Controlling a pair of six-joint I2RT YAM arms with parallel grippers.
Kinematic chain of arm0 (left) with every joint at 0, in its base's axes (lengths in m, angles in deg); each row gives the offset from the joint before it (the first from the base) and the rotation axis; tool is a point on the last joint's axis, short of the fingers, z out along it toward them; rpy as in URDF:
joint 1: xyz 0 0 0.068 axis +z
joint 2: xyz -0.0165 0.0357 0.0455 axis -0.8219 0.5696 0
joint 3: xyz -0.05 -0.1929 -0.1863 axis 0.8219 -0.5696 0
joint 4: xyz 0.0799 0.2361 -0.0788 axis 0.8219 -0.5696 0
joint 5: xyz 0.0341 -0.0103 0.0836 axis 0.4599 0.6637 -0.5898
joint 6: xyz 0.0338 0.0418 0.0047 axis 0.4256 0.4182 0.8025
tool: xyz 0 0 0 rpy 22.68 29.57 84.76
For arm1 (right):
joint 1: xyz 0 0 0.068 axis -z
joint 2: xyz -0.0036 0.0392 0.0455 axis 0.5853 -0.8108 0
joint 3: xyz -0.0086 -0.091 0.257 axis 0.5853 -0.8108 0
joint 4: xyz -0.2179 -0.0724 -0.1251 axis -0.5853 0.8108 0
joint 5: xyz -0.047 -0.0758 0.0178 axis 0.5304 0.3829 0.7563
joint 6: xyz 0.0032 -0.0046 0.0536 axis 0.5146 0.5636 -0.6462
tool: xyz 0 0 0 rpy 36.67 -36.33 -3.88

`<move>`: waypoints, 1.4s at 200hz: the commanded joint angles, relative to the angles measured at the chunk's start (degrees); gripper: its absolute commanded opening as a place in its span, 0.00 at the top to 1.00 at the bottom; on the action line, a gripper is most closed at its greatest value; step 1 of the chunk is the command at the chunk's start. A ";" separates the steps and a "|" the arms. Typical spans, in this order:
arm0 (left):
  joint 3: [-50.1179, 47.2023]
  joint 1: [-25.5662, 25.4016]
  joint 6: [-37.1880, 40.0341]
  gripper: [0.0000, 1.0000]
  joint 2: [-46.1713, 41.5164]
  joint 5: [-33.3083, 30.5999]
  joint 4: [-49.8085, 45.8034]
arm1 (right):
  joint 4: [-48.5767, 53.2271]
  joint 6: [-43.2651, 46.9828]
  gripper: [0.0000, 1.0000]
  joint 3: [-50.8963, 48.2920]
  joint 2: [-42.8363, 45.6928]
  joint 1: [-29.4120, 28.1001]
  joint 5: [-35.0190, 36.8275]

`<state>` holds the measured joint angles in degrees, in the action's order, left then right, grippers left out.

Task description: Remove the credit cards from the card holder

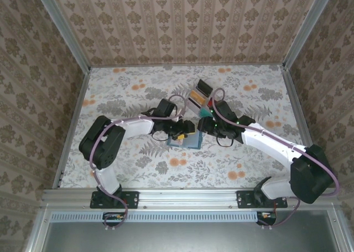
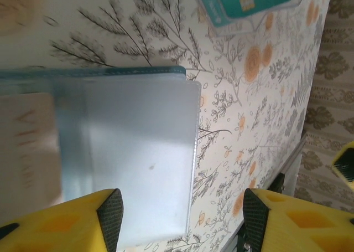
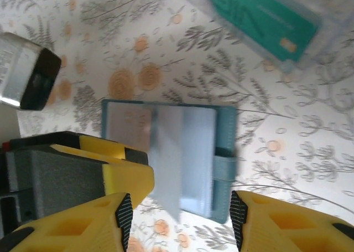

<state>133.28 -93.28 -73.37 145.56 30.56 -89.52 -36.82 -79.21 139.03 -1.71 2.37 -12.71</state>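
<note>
Your job looks only part done.
The card holder (image 1: 182, 141) lies open mid-frame, and a pale card (image 2: 27, 135) seems left inside. A teal card (image 3: 263, 22) sits upper right. Your left gripper (image 2: 182, 207) and right gripper (image 3: 181, 212) are both open and hold nothing.

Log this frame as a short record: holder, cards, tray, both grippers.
card holder: lying open, pale inside facing up
teal card: in the clear tray, apart from the holder
left gripper: open, above the holder
right gripper: open, above the holder
cards in holder: one pale card seems to sit in a pocket, blurred
</note>
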 commanded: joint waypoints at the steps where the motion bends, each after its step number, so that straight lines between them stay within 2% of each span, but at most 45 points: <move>1: -2.27 2.63 1.84 0.39 -5.26 -4.42 -3.39 | -4.58 0.36 0.51 2.38 -4.55 -0.92 -6.92; 48: -7.20 8.21 2.04 0.48 -10.00 -7.11 -6.02 | -4.70 -0.48 0.58 10.23 -14.63 -4.38 -9.42; 74: -6.25 8.33 2.94 0.53 -8.98 -7.74 -8.47 | -6.31 -2.97 0.64 11.21 -20.14 -4.12 -10.23; 105: -5.37 8.28 3.16 0.60 -6.72 -8.12 -8.94 | -11.18 -5.03 0.66 10.12 -24.25 -3.22 -13.65; 180: -3.04 7.32 2.05 0.70 -1.34 -7.62 -8.32 | -13.49 -6.37 0.71 8.18 -27.36 -1.98 -14.37; 280: -4.68 6.36 -0.86 0.73 -0.02 -9.14 -9.85 | -14.65 -6.01 0.74 6.96 -29.36 -1.75 -15.19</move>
<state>128.64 -86.48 -73.37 143.96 23.09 -96.99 -50.50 -85.24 147.33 -29.49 0.21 -26.22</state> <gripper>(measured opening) 0.274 0.272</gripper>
